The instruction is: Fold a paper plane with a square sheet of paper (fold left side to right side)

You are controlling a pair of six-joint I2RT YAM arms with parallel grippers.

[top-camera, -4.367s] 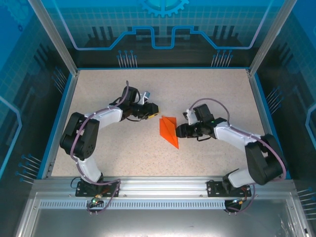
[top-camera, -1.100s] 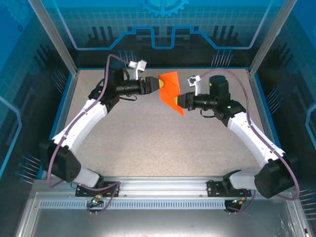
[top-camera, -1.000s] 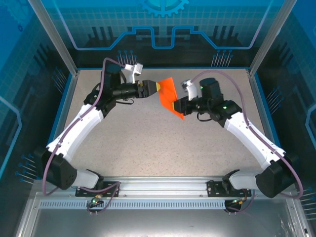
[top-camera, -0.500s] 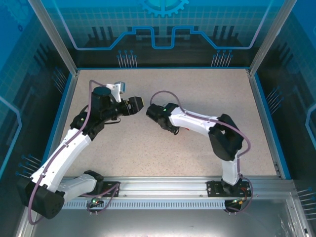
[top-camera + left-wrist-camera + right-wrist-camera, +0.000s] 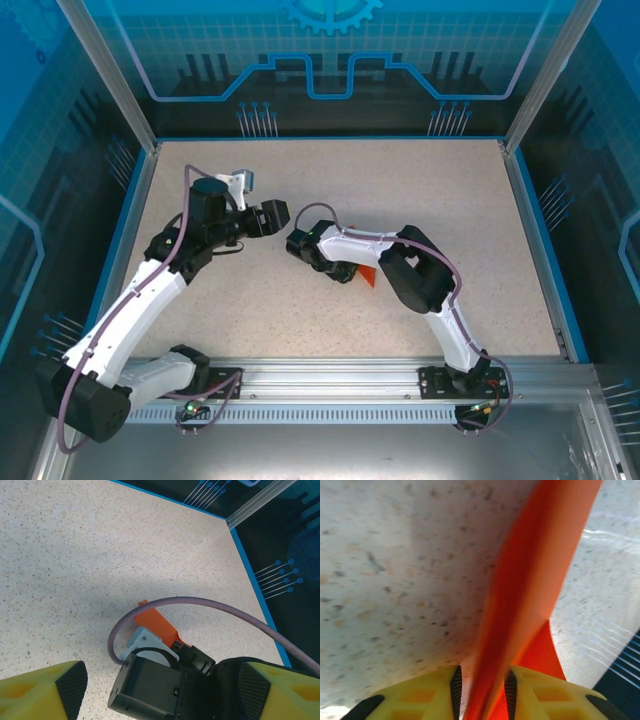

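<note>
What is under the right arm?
The paper: one corner pokes out from under the right arm, and a fold sits between the fingers of the right tool. Its remaining shape is covered by the arm.

From above, your right arm [image 5: 355,240] covers nearly all of the orange paper [image 5: 367,277]. Just a small corner pokes out beside it, so you can't read its shape or folds. In the left wrist view that arm's black wrist hides the paper's lower part, and the left gripper [image 5: 160,695] has its yellow fingers [image 5: 42,692] cut off at the bottom edge. In the right wrist view the paper is a close blur running off top and bottom. You can't tell whether the right gripper [image 5: 482,692] presses it.
</note>
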